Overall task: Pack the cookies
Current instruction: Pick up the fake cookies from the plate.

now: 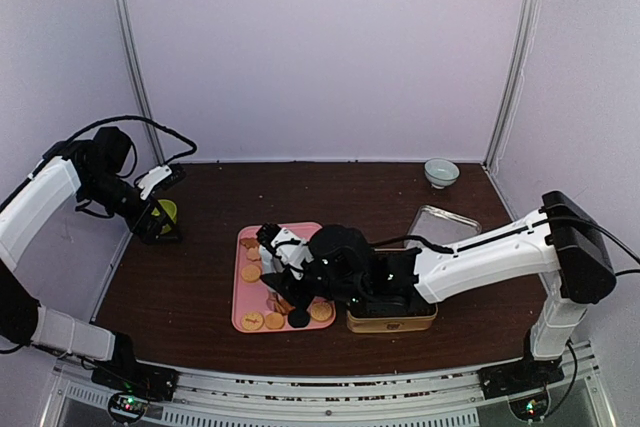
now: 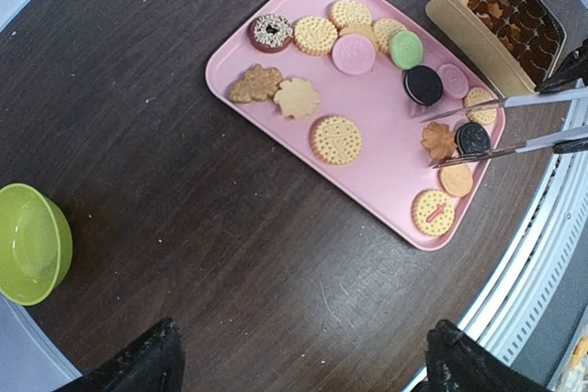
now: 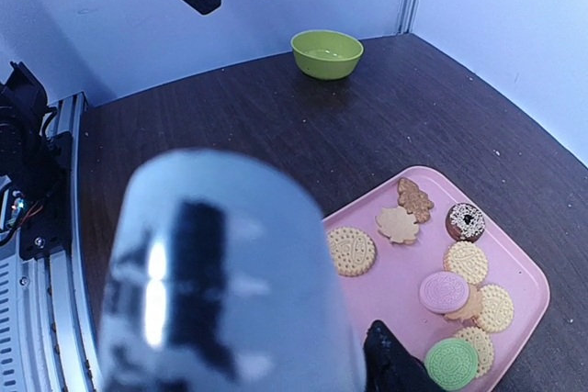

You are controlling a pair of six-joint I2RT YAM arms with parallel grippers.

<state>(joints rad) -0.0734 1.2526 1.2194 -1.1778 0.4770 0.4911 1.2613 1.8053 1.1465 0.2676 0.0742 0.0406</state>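
Blurred metal fills the lower left of the right wrist view: the bent back end of the tongs [image 3: 230,273], which my right gripper [image 2: 571,106] has its fingers partly closed on, with the two blades apart.

From the left wrist view, the blades come in from the right edge and run leftward. Their tips sit on either side of a brown leaf-shaped cookie [image 2: 439,140], with a black one [image 2: 473,138] just beside it. The other cookies [image 2: 354,52] are spread over the pink tray [image 2: 386,172]. A few already sit in the compartments of the tan box [image 2: 487,48], up and right of the tips.

My right arm reaches in from the lower right of the top view, forearm low over the box and wrist bent over the tray. It is the nearer arm by far. My left gripper [image 2: 303,364] hangs wide open and empty, well apart, near the green bowl [image 3: 326,52].
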